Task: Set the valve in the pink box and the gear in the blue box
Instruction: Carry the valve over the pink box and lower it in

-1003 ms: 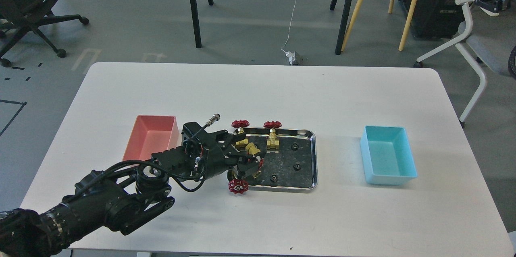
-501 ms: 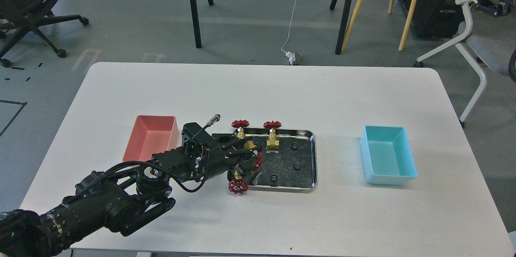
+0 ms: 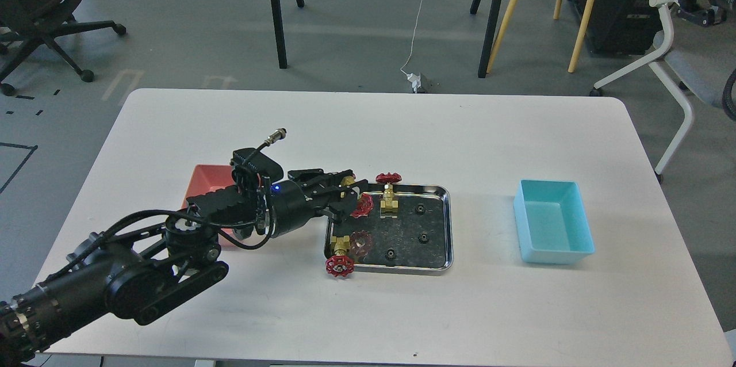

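Left gripper [image 3: 352,197] holds a valve [image 3: 361,205] above the tray [image 3: 445,223].

Its fingers are clamped on the valve, lifted over the tray's 10 o'clock corner. Pink box [image 3: 210,179] lies at 9 o'clock, partly behind the arm; blue box [image 3: 553,221] at 3 o'clock. Gears [image 3: 424,237] rest in the tray beside three more valves [image 3: 389,194].

Left tool [image 3: 345,197] grips valve [image 3: 361,206] above steel tray [image 3: 445,229].
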